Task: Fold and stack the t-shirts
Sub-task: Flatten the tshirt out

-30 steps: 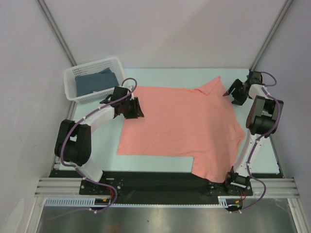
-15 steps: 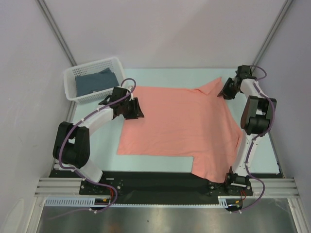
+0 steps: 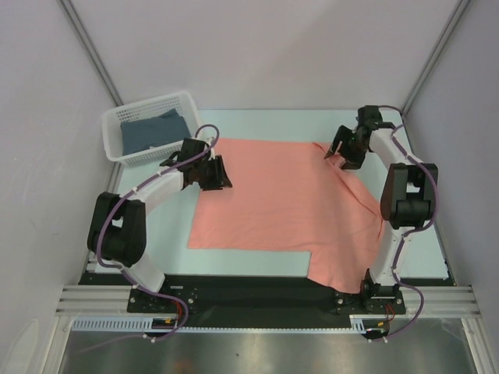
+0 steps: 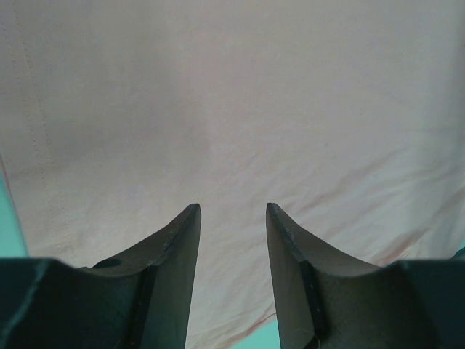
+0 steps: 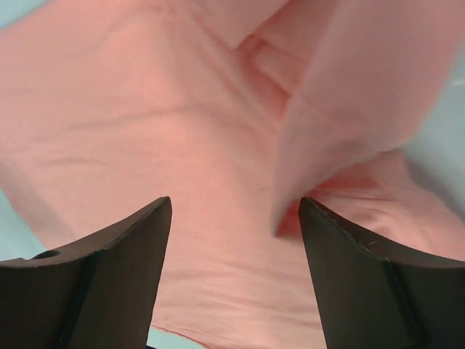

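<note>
A salmon t-shirt [image 3: 281, 199] lies spread flat on the table, its near right part hanging over the front edge. My left gripper [image 3: 217, 173] is open at the shirt's far left edge; in the left wrist view [image 4: 232, 209] its fingers stand apart just above smooth fabric [image 4: 240, 109]. My right gripper [image 3: 341, 148] is open over the shirt's far right sleeve; in the right wrist view [image 5: 236, 201] the jaws are wide apart, with a folded-over flap of sleeve [image 5: 341, 94] beneath them. A dark blue folded shirt [image 3: 152, 131] lies in the basket.
A white plastic basket [image 3: 117, 118] stands at the far left corner of the teal table [image 3: 273, 121]. Grey enclosure walls rise behind and at both sides. The arm bases sit on a black rail at the near edge.
My right gripper has moved left from the far right corner onto the shirt's sleeve, and the sleeve tip has shifted inward. The left arm has stayed in place.
</note>
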You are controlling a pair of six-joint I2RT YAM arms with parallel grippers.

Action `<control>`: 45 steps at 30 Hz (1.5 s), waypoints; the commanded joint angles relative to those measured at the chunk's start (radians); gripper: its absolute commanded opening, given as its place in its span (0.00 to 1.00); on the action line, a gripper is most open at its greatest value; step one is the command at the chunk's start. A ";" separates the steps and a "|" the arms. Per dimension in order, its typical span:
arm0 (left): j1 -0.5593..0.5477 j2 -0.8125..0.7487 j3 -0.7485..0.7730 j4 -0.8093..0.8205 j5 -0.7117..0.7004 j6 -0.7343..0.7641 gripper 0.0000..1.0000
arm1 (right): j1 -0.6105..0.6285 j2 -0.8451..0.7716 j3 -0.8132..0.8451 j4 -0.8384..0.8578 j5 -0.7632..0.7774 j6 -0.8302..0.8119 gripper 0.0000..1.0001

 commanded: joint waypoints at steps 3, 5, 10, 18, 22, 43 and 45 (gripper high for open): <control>-0.005 0.018 0.049 0.037 0.029 -0.005 0.47 | -0.160 -0.101 -0.046 -0.004 -0.046 -0.036 0.74; -0.003 0.029 0.049 0.039 0.037 -0.008 0.47 | -0.199 -0.093 -0.042 0.013 -0.080 -0.019 0.74; -0.003 0.041 0.049 0.039 0.048 -0.005 0.47 | -0.216 -0.023 0.015 -0.036 -0.121 -0.075 0.86; -0.003 0.046 0.055 0.021 0.054 0.012 0.47 | -0.259 -0.043 -0.092 -0.045 -0.164 -0.153 0.52; -0.003 0.075 0.069 0.024 0.065 0.007 0.47 | -0.242 -0.018 -0.102 -0.079 -0.140 -0.201 0.58; -0.003 0.092 0.085 0.033 0.059 -0.002 0.47 | -0.216 0.097 0.010 -0.105 0.000 -0.243 0.35; -0.003 0.090 0.080 0.036 0.057 -0.003 0.47 | -0.213 0.074 0.009 -0.104 0.057 -0.227 0.24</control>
